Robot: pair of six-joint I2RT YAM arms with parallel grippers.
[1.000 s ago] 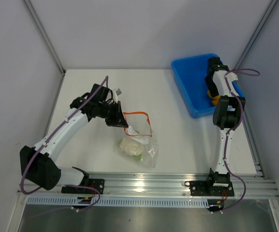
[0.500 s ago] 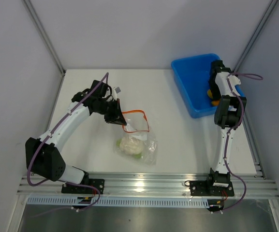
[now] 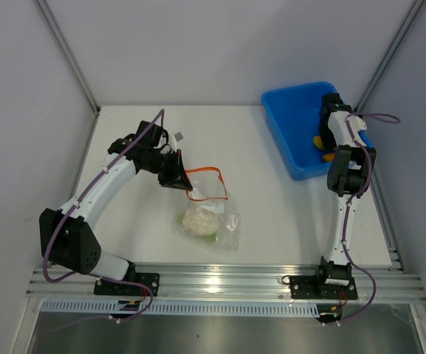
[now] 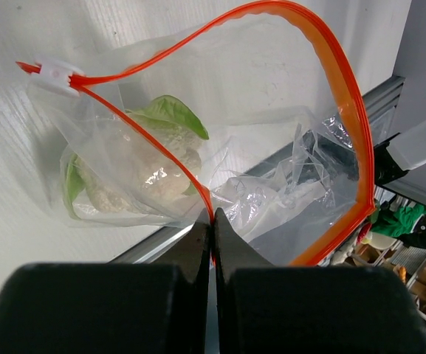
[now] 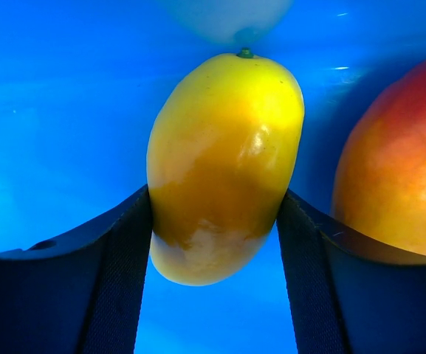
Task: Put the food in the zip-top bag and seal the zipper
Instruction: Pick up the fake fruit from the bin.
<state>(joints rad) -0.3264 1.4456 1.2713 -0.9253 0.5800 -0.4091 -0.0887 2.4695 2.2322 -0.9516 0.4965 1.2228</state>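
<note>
The clear zip-top bag (image 3: 224, 221) lies mid-table with the white-and-green cauliflower (image 3: 198, 221) inside it. Its orange-red zipper (image 3: 207, 184) forms an open loop. My left gripper (image 3: 181, 181) is shut on the zipper strip (image 4: 345, 110) at the near side of the mouth, as the left wrist view (image 4: 213, 225) shows, with the cauliflower (image 4: 153, 173) behind it. My right gripper (image 3: 323, 141) reaches down into the blue bin (image 3: 290, 110). In the right wrist view its jaws (image 5: 214, 195) are closed against both sides of the yellow-orange piece (image 5: 224, 162). The red-orange piece (image 5: 397, 162) lies beside it.
A white slider clip (image 4: 54, 74) sits at one end of the zipper. The aluminium rail (image 3: 227, 276) runs along the table's near edge. Frame posts stand at the back left and back right corners.
My left arm has swung its elbow in, pulling the bag's mouth slightly left and up. My right gripper has shifted a little deeper into the bin.
</note>
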